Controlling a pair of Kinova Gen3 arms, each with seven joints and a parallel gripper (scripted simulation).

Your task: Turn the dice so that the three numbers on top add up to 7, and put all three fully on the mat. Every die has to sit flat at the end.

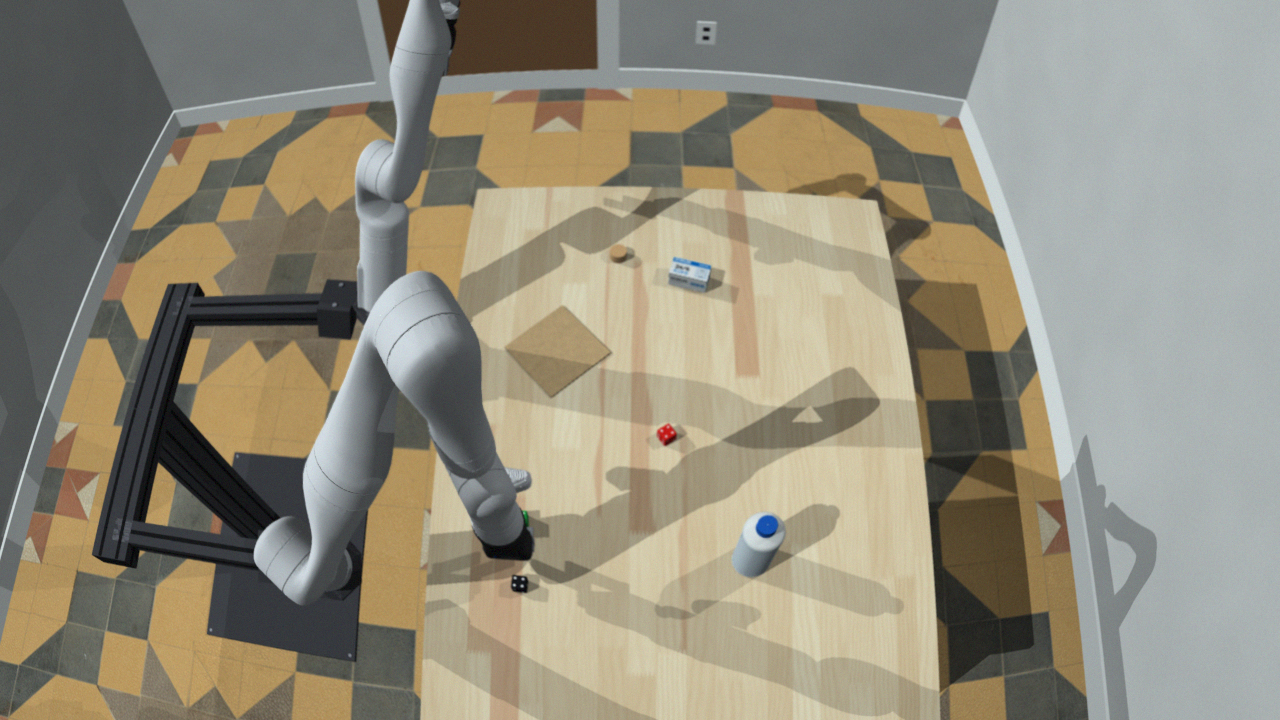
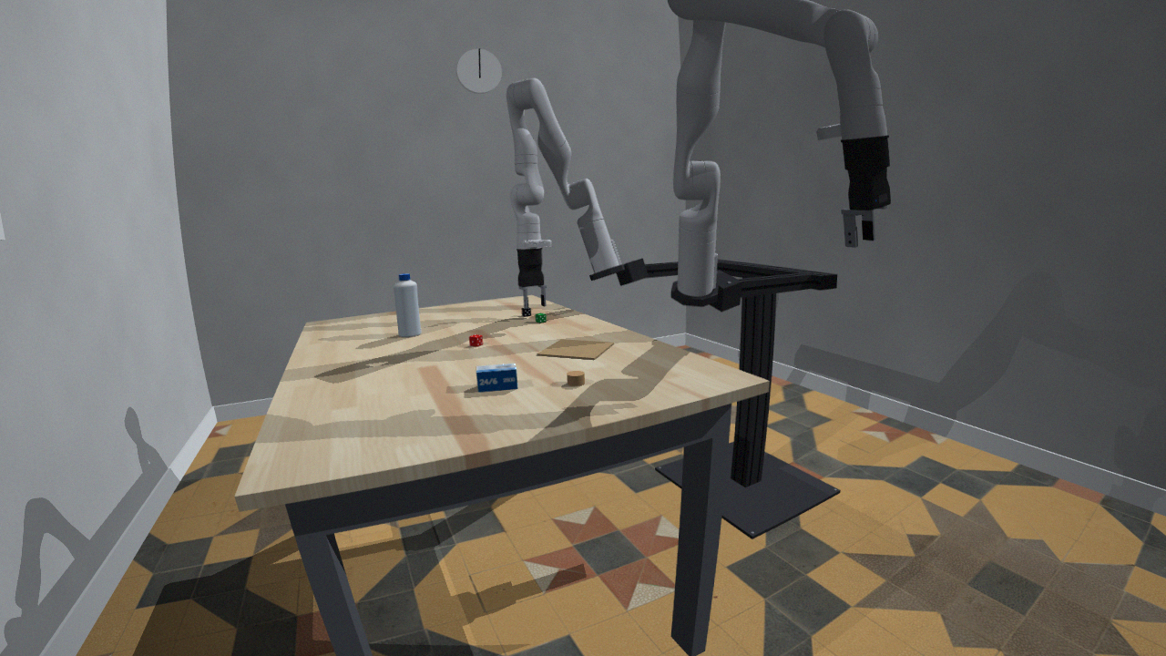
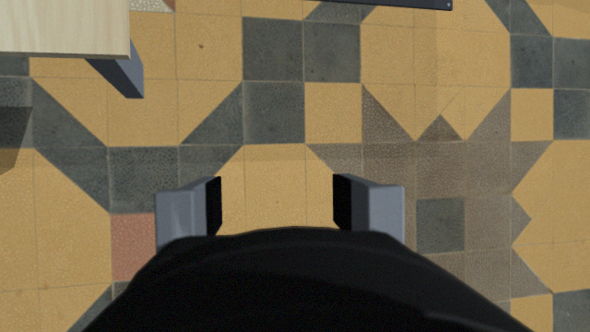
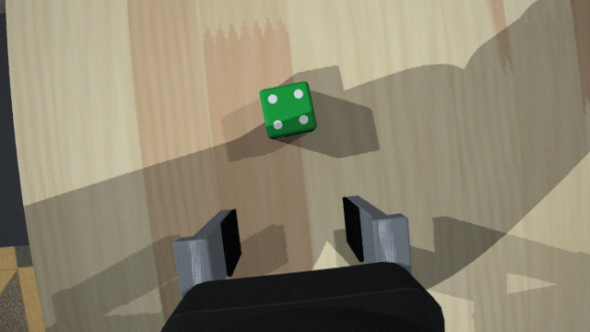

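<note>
A green die (image 1: 525,517) (image 2: 540,317) (image 4: 288,110) lies flat on the table with four pips up, partly hidden by the right arm in the top view. A black die (image 1: 519,583) (image 2: 526,312) also shows four on top. A red die (image 1: 665,434) (image 2: 475,340) lies nearer the table's middle; its top number is too small to read surely. The tan square mat (image 1: 558,351) (image 2: 575,349) bears no die. My right gripper (image 2: 535,300) (image 4: 291,226) is open and empty above the table, close to the green and black dice. My left gripper (image 2: 859,228) (image 3: 277,198) is open and empty, off the table, above the floor.
A white bottle with a blue cap (image 1: 759,546) (image 2: 407,308) stands on the table, away from the dice. A blue and white box (image 1: 690,274) (image 2: 496,377) and a small round wooden piece (image 1: 617,253) (image 2: 575,378) lie beyond the mat in the top view.
</note>
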